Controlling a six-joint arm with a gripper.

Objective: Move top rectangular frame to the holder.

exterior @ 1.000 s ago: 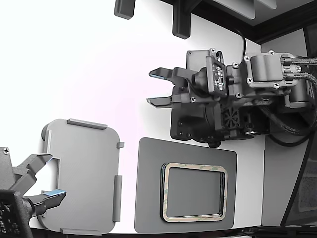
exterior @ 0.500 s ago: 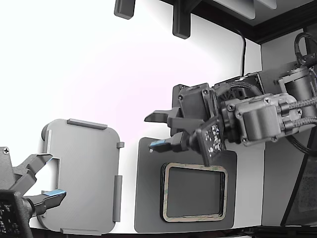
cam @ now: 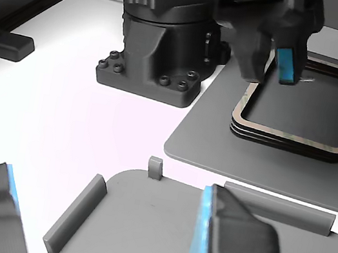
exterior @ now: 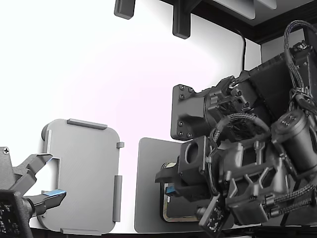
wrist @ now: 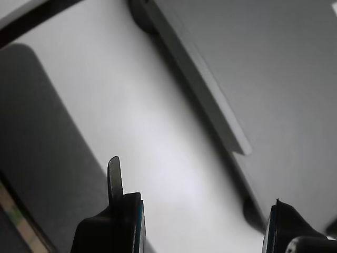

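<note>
Several identical tan frames lie stacked on the dark slab. The top rectangular frame point(cam: 286, 130) shows its rounded rim and open centre. In the exterior view my arm hides most of it, leaving only its left edge point(exterior: 164, 206). A strip shows in the wrist view point(wrist: 16, 216). My gripper point(exterior: 166, 182) is open and empty, low over the stack's edge nearest the holder; it also shows in the other view point(cam: 270, 62) and the wrist view point(wrist: 202, 221). The light grey holder point(exterior: 81, 173) with raised tabs lies at the exterior view's left, with nothing on it; it also shows in two views point(cam: 157, 229) point(wrist: 274, 63).
The dark grey slab point(exterior: 148, 198) lies beside the holder, with a white table strip point(wrist: 158, 137) between them. My arm's black base point(cam: 159, 53) stands behind the slab. A second arm's open gripper point(exterior: 42, 176) sits at the holder's notch side.
My arm has swung down and forward. The gripper went from high behind the slab to low over the frame stack's left edge. It stays open. The second arm has not moved.
</note>
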